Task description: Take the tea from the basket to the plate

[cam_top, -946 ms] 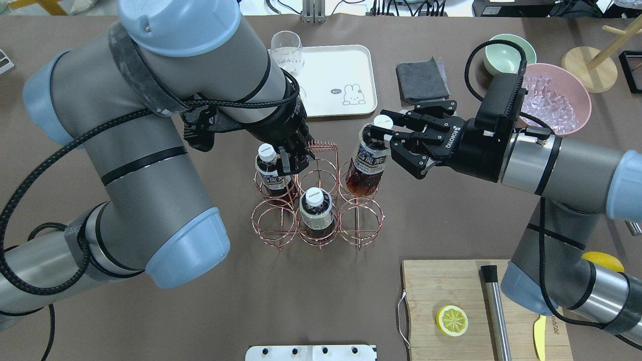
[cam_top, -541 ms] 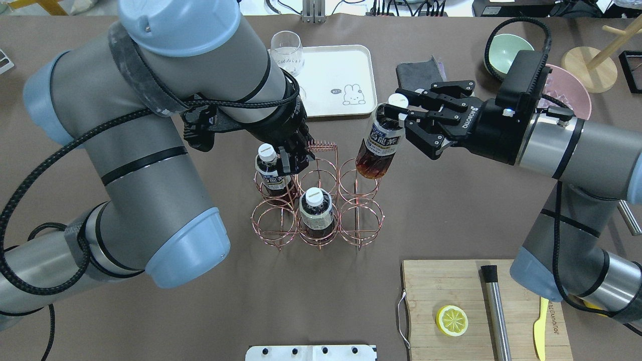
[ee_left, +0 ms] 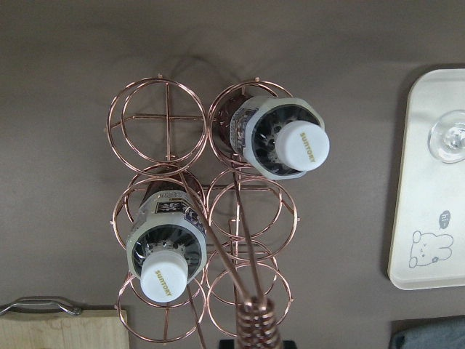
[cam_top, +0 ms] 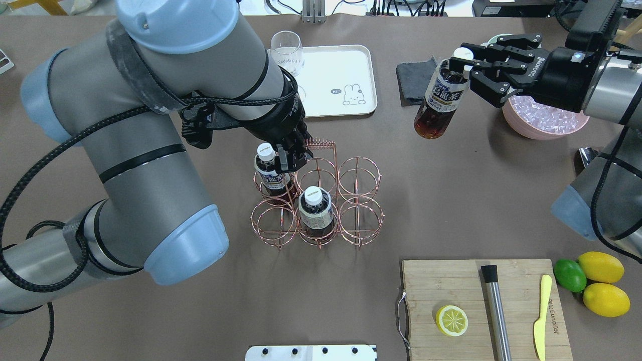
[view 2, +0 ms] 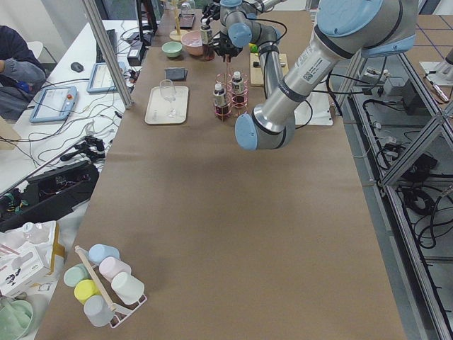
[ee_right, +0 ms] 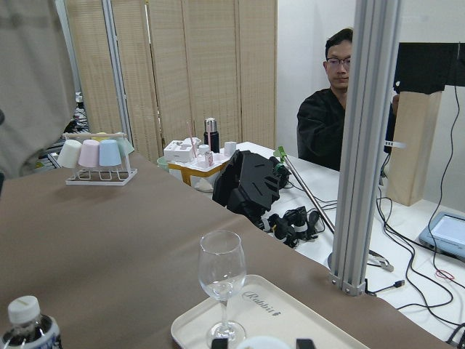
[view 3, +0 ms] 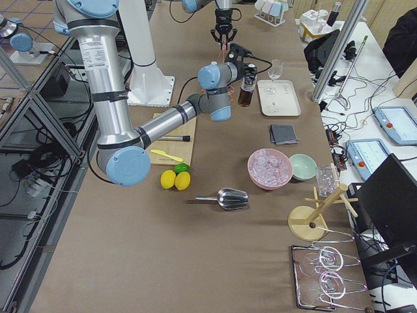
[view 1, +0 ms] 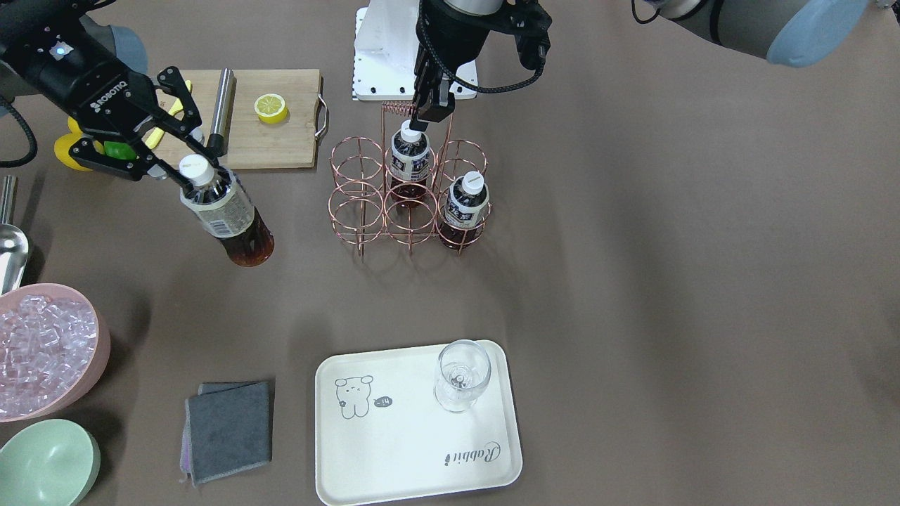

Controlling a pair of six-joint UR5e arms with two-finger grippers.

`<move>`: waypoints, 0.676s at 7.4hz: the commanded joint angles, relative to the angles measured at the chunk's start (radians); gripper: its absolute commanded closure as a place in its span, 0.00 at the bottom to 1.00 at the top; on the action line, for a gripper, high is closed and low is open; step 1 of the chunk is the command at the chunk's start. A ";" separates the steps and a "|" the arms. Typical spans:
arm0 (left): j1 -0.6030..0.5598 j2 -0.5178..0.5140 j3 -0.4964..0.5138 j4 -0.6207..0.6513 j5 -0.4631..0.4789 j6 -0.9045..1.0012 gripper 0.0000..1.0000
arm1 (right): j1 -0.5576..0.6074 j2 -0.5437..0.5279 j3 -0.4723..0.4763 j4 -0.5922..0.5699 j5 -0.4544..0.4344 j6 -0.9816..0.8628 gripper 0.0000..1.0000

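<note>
front-facing: right gripper (view 1: 184, 169) clenched on neck of tea bottle (view 1: 223, 214), tilted, held aloft, well apart from basket (view 1: 358, 211) and plate (view 1: 408, 436). overhead: left gripper (cam_top: 290, 156) pinched shut on basket's coiled handle (cam_top: 322, 146).

Tea bottle (cam_top: 441, 100) in the air, clear of the rack (cam_top: 357, 220)
Dark tea, white cap — it hangs tilted, cap uppermost. The copper wire rack holds two more bottles (cam_top: 316, 208) upright — the cream bear tray (cam_top: 336, 70) lies flat, apart.
</note>
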 commanded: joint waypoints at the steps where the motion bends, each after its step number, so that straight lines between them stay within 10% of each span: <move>1: -0.038 -0.001 0.000 0.007 -0.003 0.034 1.00 | 0.051 0.078 -0.146 0.035 0.010 -0.005 1.00; 5: -0.175 -0.023 0.000 0.084 -0.098 0.139 1.00 | 0.058 0.322 -0.448 0.118 -0.071 0.016 1.00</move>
